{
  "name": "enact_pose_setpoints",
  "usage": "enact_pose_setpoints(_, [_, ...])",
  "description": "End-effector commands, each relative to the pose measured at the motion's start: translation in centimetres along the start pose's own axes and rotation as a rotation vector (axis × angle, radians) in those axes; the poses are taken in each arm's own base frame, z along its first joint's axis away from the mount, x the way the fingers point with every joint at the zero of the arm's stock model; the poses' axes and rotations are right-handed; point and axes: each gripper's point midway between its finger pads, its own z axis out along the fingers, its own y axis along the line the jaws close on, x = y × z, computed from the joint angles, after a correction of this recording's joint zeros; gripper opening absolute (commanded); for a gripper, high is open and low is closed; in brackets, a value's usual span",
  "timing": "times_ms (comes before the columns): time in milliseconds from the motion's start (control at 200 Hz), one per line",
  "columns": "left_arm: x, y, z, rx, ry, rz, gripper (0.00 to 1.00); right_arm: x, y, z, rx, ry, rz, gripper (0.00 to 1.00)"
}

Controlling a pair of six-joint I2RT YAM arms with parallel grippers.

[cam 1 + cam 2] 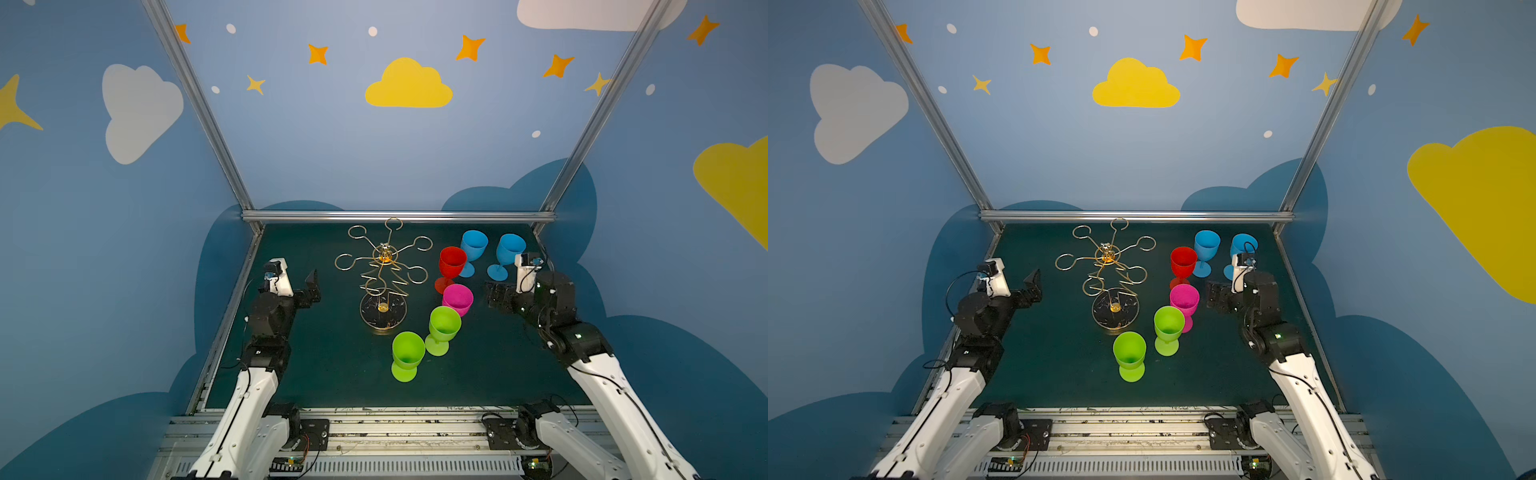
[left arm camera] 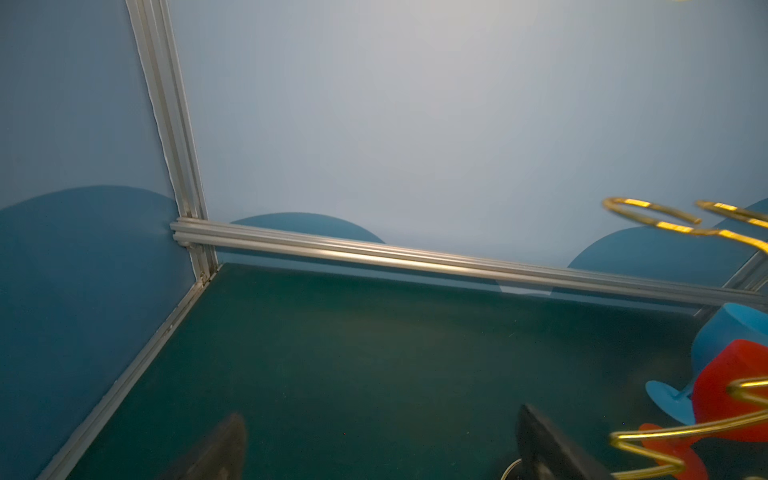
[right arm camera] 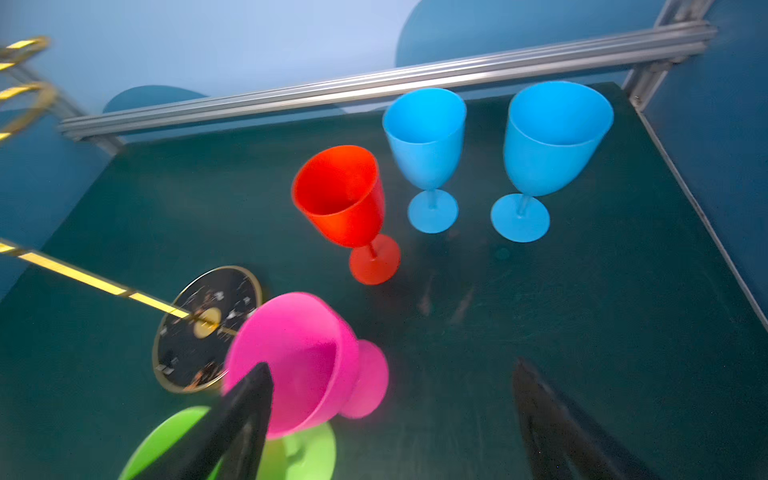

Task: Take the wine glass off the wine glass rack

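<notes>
Shows, nearest, two green glasses (image 1: 407, 353) upright on the surface (image 1: 324, 374). Places next the wine glass rack (image 1: 380, 316), all six loops bare, with the pink wine glass (image 1: 457, 299) standing near its base, long axis vertical. Puts the right hand (image 1: 492, 296), spread wide and empty, just beside that bowl on the side away from the rack; left hand (image 2: 380, 417) equally wide, well apart across the rack. Sets red glass (image 1: 452, 262) and blue glasses (image 1: 473, 245) farthest. Judges nothing left to unhook

Left arm (image 1: 266, 332) stretched forward, raised; left gripper (image 2: 380, 436), fingers (image 2: 544, 449) spread wide. Right arm (image 1: 582, 345) angled inward; right gripper (image 3: 390, 370), fingers likewise wide apart, gripping nothing.
</notes>
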Motion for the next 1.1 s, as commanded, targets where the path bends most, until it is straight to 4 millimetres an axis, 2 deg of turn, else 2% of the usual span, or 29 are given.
enact_pose_setpoints(0, [-0.1, 0.5, 1.0, -0.018, -0.042, 0.024, 1.0, -2.7, -1.7, 1.6, 0.039, -0.182, -0.025, 0.89])
enact_pose_setpoints(45, [0.8, 1.0, 1.6, -0.038, -0.012, 0.028, 0.99, -2.7, -2.8, 2.3, 0.088, -0.206, -0.05, 0.89])
enact_pose_setpoints(60, [1.3, 1.1, 1.8, -0.04, 0.002, 0.031, 0.99, -1.5, -3.4, 2.9, 0.108, -0.188, -0.056, 0.89])
enact_pose_setpoints(120, [2.6, 1.4, 2.8, -0.053, 0.024, 0.036, 0.99, -0.2, -4.8, 4.3, 0.153, -0.181, -0.082, 0.89])
enact_pose_setpoints(295, [7.2, 3.2, 4.6, -0.116, 0.086, 0.064, 0.99, 2.6, -7.6, 6.7, 0.208, -0.19, -0.083, 0.89])
enact_pose_setpoints(360, [7.1, 3.4, 5.1, -0.124, 0.063, 0.059, 0.99, 3.5, -8.3, 7.4, 0.217, -0.153, -0.073, 0.89])
enact_pose_setpoints(461, [7.1, 3.1, 5.7, -0.109, 0.101, 0.112, 0.99, 4.6, -8.6, 8.8, 0.196, -0.076, -0.061, 0.89])
enact_pose_setpoints(581, [7.7, 3.0, 5.3, -0.096, 0.129, 0.138, 0.99, 5.6, -8.8, 10.2, 0.174, -0.078, -0.07, 0.89])
enact_pose_setpoints(741, [11.7, 2.8, 3.8, -0.059, 0.207, 0.1, 0.99, 6.9, -9.1, 11.9, 0.134, -0.061, -0.059, 0.89])
enact_pose_setpoints(826, [11.8, 2.4, 4.7, -0.038, 0.211, 0.126, 0.99, 7.7, -9.4, 12.7, 0.125, -0.054, -0.052, 0.89])
enact_pose_setpoints(866, [11.9, 2.7, 5.2, -0.047, 0.244, 0.153, 0.99, 7.7, -9.3, 13.0, 0.114, -0.054, -0.084, 0.89])
enact_pose_setpoints(921, [11.8, 2.9, 5.9, -0.054, 0.219, 0.167, 0.99, 7.6, -9.5, 13.1, 0.118, -0.027, -0.04, 0.89])
enact_pose_setpoints(1051, [14.3, 3.0, 7.0, -0.034, 0.25, 0.17, 0.99, 7.7, -9.6, 13.4, 0.122, -0.007, -0.036, 0.89])
enact_pose_setpoints(1096, [14.4, 3.5, 7.4, -0.056, 0.246, 0.157, 0.99, 7.7, -9.6, 13.4, 0.125, -0.002, -0.035, 0.89])
